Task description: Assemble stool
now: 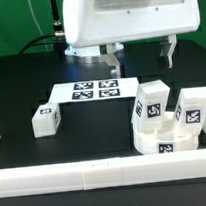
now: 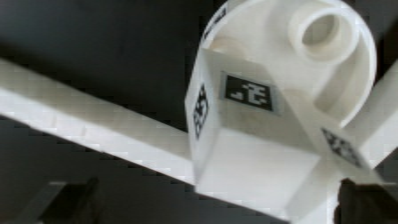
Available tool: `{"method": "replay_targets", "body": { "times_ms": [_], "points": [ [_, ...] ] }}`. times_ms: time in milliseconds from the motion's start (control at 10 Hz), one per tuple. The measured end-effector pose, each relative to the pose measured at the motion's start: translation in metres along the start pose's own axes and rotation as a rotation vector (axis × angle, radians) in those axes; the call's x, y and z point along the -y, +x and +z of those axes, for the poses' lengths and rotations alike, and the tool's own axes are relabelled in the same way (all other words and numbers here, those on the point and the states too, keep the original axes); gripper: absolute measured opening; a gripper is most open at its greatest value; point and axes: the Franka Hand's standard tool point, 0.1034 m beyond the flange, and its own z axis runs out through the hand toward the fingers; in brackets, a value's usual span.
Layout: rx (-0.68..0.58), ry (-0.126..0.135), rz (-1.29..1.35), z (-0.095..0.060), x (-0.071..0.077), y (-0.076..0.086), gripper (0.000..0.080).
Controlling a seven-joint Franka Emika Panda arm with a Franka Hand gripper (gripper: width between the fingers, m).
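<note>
Front rail (image 1: 87,175): laid across the foreground.
Seat (image 1: 162,140): two legs (image 1: 151,101) are stood upright on it.
Loose leg (image 1: 44,120): set well apart.
Gripper (image 1: 141,56): spread wide, nothing held.

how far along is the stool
Done: a leg and a second leg stand upright on the seat at the exterior view's right; how firmly they sit cannot be told. In hand: nothing, the gripper hangs open and empty above the table. Left: a loose leg lies beside the marker board, not yet fitted.
</note>
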Motion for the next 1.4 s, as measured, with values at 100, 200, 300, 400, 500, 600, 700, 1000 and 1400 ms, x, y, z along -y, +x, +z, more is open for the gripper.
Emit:
{"method": "replay_targets", "body": {
  "times_ms": [100, 200, 300, 400, 500, 600, 700, 1000, 1400],
  "points": [
    [0.025, 0.019, -0.093, 0.003, 0.004, 0.003, 0.0649],
    [0.048, 0.036, -0.245, 0.008, 0.005, 0.005, 0.0649],
    [0.046, 0.034, -0.268, 0.008, 0.004, 0.006, 0.0649],
    [0.047, 0.034, -0.351, 0.008, 0.002, 0.005, 0.0649],
    [0.049, 0.033, -0.418, 0.008, 0.002, 0.004, 0.0649],
    [0.053, 0.029, -0.497, 0.008, 0.002, 0.004, 0.0649],
    [0.064, 0.025, -0.641, 0.009, 0.003, 0.004, 0.0649],
    [0.084, 0.034, -0.872, 0.017, 0.003, 0.002, 0.0649],
    [0.107, 0.038, -1.073, 0.026, 0.005, 0.003, 0.0649]
  ]
}}
